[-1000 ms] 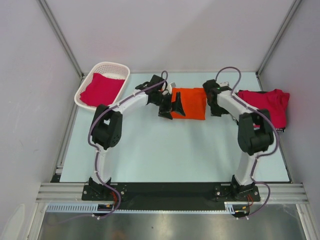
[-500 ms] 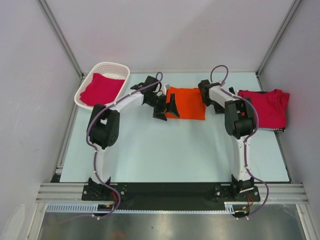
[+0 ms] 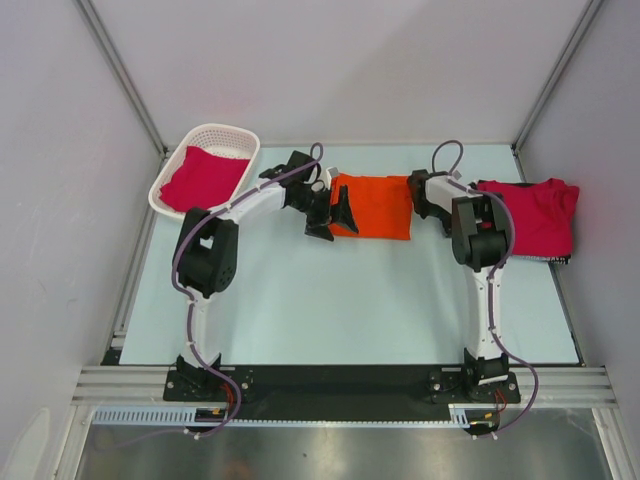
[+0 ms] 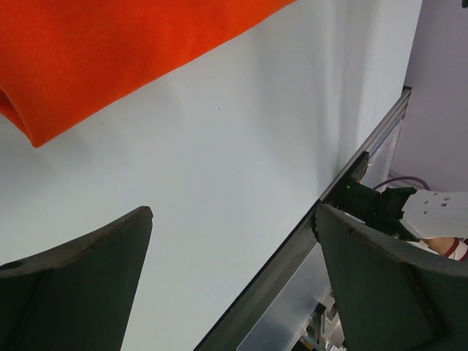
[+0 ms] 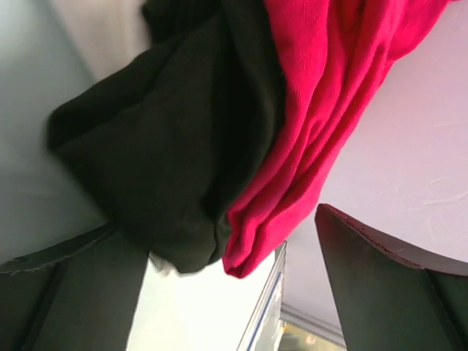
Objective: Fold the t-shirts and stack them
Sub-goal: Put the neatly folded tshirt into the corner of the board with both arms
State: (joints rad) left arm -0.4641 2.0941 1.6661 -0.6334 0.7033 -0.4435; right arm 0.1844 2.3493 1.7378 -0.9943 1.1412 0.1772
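A folded bright orange t-shirt [image 3: 376,207] lies flat at the table's far middle; its edge shows in the left wrist view [image 4: 110,51]. My left gripper [image 3: 335,213] is open and empty at the shirt's left edge, its jaws wide apart over bare table [image 4: 234,219]. A crimson t-shirt [image 3: 532,213] lies at the far right. My right gripper [image 3: 437,197] sits between the orange shirt and the crimson one. It is open and empty [image 5: 234,241], with crimson cloth [image 5: 329,110] and a dark cloth [image 5: 168,139] close ahead. Another crimson shirt [image 3: 203,178] lies in the basket.
The white lattice basket [image 3: 232,137] stands at the far left. A dark striped item [image 3: 560,259] pokes out under the right crimson shirt. Metal frame rails [image 3: 340,382] run along the table's near edge, and grey walls [image 3: 60,200] close in both sides.
My right arm has drawn its elbow in and its gripper's fingers have moved a little right, turning toward the crimson shirt. My left gripper has shifted slightly left, still at the orange shirt's left edge.
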